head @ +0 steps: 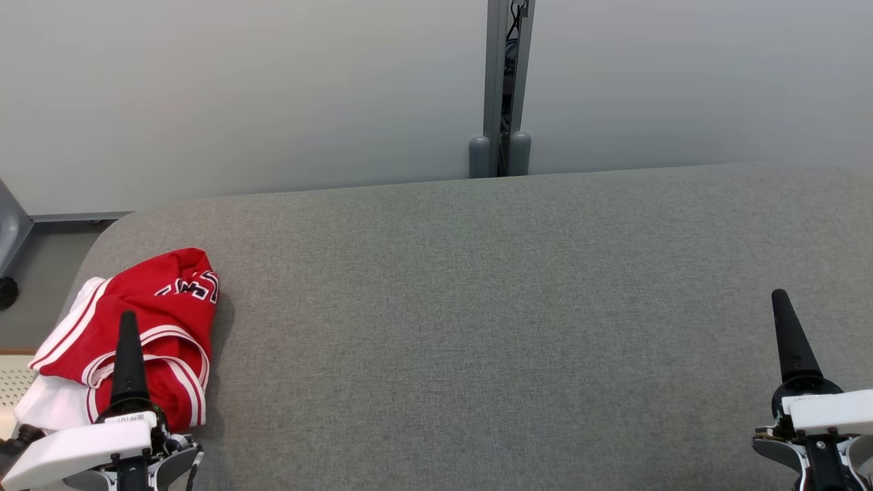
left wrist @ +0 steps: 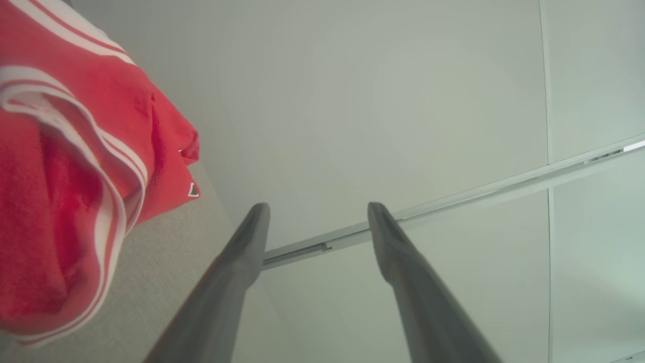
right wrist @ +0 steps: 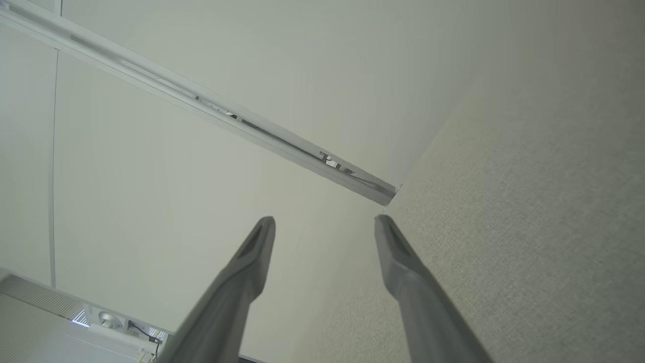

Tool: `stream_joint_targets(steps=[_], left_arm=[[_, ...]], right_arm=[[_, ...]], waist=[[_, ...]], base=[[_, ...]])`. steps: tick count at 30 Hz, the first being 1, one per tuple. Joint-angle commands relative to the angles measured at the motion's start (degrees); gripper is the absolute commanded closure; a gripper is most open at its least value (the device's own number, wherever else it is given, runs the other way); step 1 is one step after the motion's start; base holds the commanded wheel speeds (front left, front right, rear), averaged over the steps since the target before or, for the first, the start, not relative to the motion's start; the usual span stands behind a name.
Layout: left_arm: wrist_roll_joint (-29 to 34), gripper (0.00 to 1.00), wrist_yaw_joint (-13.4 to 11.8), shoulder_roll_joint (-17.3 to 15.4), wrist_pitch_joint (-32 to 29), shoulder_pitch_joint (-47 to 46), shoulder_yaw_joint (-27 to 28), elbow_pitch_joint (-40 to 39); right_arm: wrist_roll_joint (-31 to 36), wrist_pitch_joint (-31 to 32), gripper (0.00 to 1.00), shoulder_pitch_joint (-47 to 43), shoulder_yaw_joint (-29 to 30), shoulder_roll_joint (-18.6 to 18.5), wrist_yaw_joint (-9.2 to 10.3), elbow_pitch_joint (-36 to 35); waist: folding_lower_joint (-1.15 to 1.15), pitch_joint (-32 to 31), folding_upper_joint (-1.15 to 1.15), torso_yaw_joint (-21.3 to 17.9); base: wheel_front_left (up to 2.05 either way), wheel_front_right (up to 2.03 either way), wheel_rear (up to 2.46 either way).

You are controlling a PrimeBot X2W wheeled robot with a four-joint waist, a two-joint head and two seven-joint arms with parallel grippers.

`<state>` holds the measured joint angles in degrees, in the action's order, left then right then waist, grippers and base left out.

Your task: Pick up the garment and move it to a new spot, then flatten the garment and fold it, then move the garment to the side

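The garment (head: 146, 320) is red with white stripes, dark lettering and a white part underneath. It lies bunched up at the left end of the grey fabric-covered table (head: 477, 307), close to the table's left edge. My left gripper (head: 127, 327) hovers over the garment's near part, turned edge-on so one finger shows. In the left wrist view the left gripper (left wrist: 317, 209) is open with nothing between its fingers, and the garment (left wrist: 60, 151) sits to its left. My right gripper (head: 781, 303) stands over bare table at the lower right. The right wrist view shows the right gripper (right wrist: 325, 222) open and empty.
A pale wall runs behind the table, with a grey post (head: 501, 88) at the back centre. The table's left end is rounded, and the floor (head: 41, 273) shows beyond it. A white vented object (head: 10, 382) sits at the far left edge.
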<state>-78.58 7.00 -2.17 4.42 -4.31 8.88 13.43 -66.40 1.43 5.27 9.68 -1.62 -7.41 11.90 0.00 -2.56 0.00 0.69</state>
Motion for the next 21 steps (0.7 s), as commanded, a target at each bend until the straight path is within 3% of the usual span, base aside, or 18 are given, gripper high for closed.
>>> stream_joint_targets(steps=[1,21], left_arm=[[2.4,0.0,0.2,-0.4,0.5,-0.8,1.1,-1.7],[18.9,0.0,0.1,-0.6,3.5,-0.2,3.5,-10.5]], right_arm=[[3.4,-0.9,0.0,0.8,-0.5,-0.6,-0.08,-2.1],[34.1,-5.5,0.0,2.0,-5.8,-0.9,-0.09,-12.7]], waist=[[0.0,-0.1,0.0,0.1],[0.0,-0.5,0.0,1.1]], base=[[0.0,0.0,0.0],[0.0,0.0,0.0]])
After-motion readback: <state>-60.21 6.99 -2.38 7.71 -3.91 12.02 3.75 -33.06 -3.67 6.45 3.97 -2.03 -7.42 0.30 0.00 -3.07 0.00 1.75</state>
